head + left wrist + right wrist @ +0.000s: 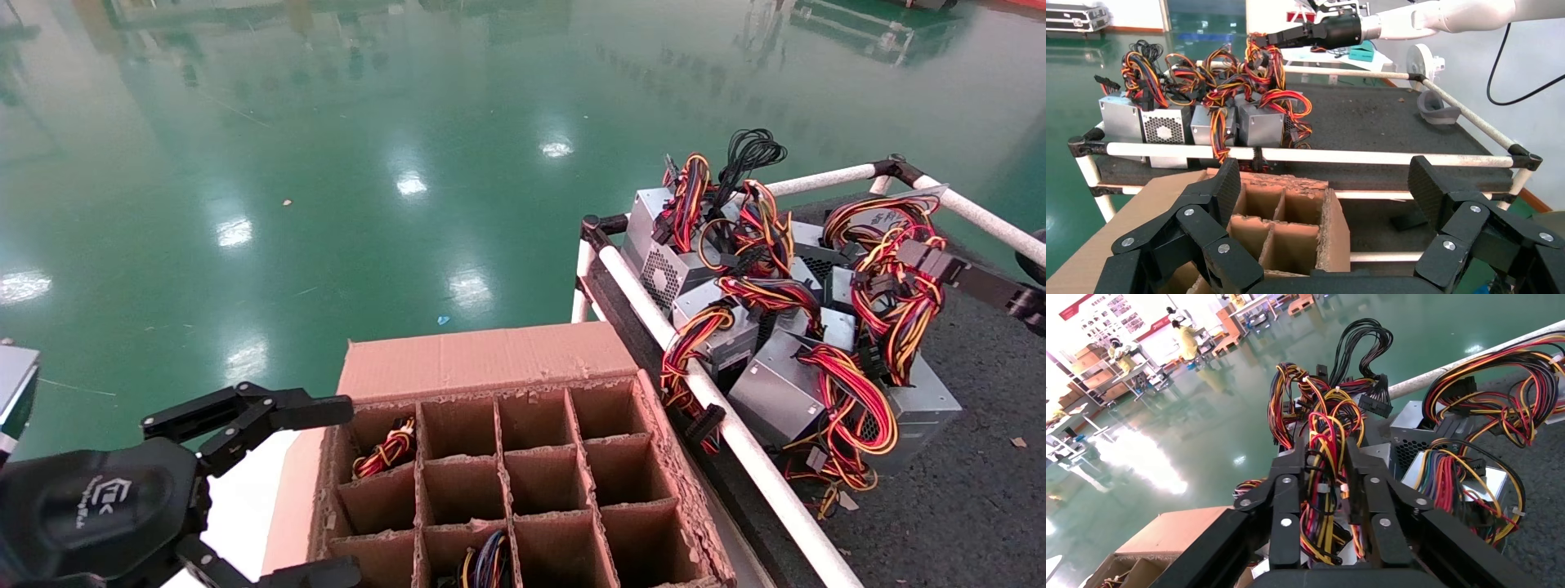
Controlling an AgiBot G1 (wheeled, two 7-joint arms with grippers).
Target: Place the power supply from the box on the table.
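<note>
Silver-grey power supplies (780, 392) trail red, yellow and black wires (850, 400), one bundle all black (748, 155). The box (490, 359) is plain brown cardboard. The table (972, 498) is dark grey and speckled, its rails (735, 433) white with black corners. The floor (327, 163) is glossy green.

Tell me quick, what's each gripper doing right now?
Left gripper: open, empty, beside the brown cardboard divider box.
Right gripper: shut on the red, yellow and black wire bundle over the table.
</note>
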